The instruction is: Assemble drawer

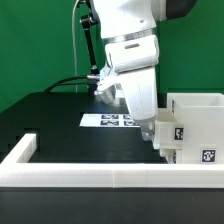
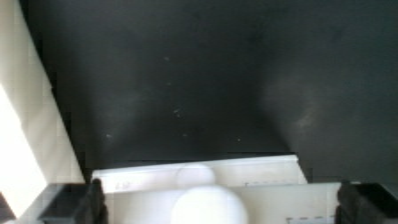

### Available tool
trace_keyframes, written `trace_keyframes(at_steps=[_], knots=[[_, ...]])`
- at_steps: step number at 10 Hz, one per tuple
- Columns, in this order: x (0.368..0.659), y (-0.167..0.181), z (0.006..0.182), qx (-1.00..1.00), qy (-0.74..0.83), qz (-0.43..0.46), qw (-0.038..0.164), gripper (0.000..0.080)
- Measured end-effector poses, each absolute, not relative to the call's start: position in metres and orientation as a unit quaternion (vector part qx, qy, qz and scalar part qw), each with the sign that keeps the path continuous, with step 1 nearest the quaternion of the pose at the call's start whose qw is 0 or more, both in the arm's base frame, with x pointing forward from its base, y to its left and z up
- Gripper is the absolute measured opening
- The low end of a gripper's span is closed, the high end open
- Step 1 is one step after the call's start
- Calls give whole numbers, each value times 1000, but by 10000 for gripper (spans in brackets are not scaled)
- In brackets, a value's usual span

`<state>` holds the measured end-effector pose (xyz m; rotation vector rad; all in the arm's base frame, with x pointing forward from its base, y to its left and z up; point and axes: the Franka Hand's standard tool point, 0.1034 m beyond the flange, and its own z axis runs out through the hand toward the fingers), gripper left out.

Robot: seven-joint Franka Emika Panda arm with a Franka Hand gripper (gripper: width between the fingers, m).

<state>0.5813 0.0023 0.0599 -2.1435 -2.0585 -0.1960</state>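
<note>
The drawer's tall white housing (image 1: 196,122) stands at the exterior view's right, open at the top, with square tags on its side. My gripper (image 1: 152,130) has come down just beside it, on the housing's left in the exterior view. In the wrist view a small white drawer part (image 2: 160,178) with a rounded white knob (image 2: 196,197) lies between my dark fingers (image 2: 365,200). The gripper (image 2: 217,203) is open, its jaws wide on either side of that part. Whether the pads touch it cannot be told.
The marker board (image 1: 112,120) lies flat on the black table behind the gripper. A long low white rail (image 1: 100,170) edges the table's front and turns back at the exterior view's left; it shows as a pale strip (image 2: 25,110) in the wrist view. Cables hang behind the arm.
</note>
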Motion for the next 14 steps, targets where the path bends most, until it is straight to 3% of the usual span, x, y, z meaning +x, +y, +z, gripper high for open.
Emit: trace_keyframes(at_steps=[5,14], knots=[[584,14,61,-685,-723,-60,57,648],[582,7,58,-698,-711,-59,59,648]])
